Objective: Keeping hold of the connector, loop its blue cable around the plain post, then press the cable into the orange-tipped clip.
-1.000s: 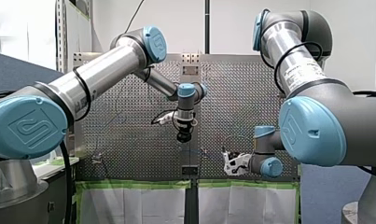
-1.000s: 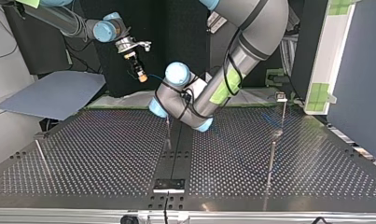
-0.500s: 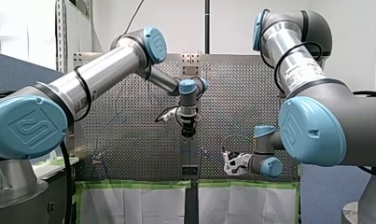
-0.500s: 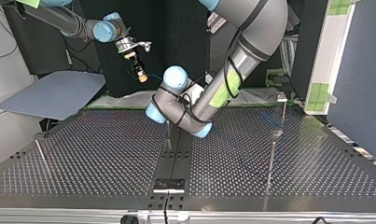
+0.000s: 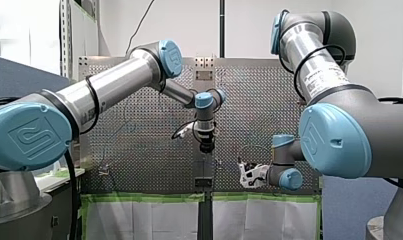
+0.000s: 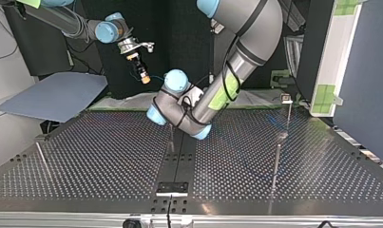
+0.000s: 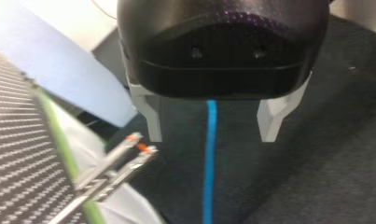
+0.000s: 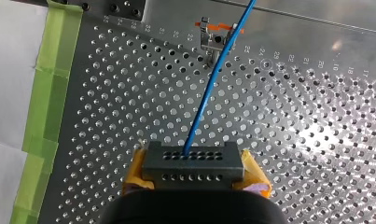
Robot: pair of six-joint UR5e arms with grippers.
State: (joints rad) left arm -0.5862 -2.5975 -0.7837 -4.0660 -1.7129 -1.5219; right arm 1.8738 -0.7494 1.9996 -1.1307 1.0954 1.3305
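While my right gripper (image 8: 193, 171) pinches the connector (image 8: 192, 161) between its yellow pads (image 8: 254, 176), the blue cable (image 8: 209, 88) runs straight out of the connector's face. It passes over the perforated desk (image 8: 316, 140) and crosses in front of the orange-tipped clip (image 8: 214, 35); whether it touches the clip cannot be told. Holding the connector raised above the desk, near the green-taped edge (image 8: 55, 84), appears to keep the cable taut and off the surface, so that it can be steered. Over the same cable my left gripper (image 7: 212, 137) stands astride with its pale fingers (image 7: 153, 122) spread, one to each side and neither touching it. This is judged a guiding stance, ready to close on or push the cable. The clip's orange tips show just beside those fingers in the left wrist view. Seen in the top view, my left arm (image 6: 236, 61) reaches low over the desk's middle, its wrist above a thin post (image 6: 172, 137), while my right gripper hangs beyond the far edge. Which post is the plain one is unclear; the loop and the pressing are judged not yet done.
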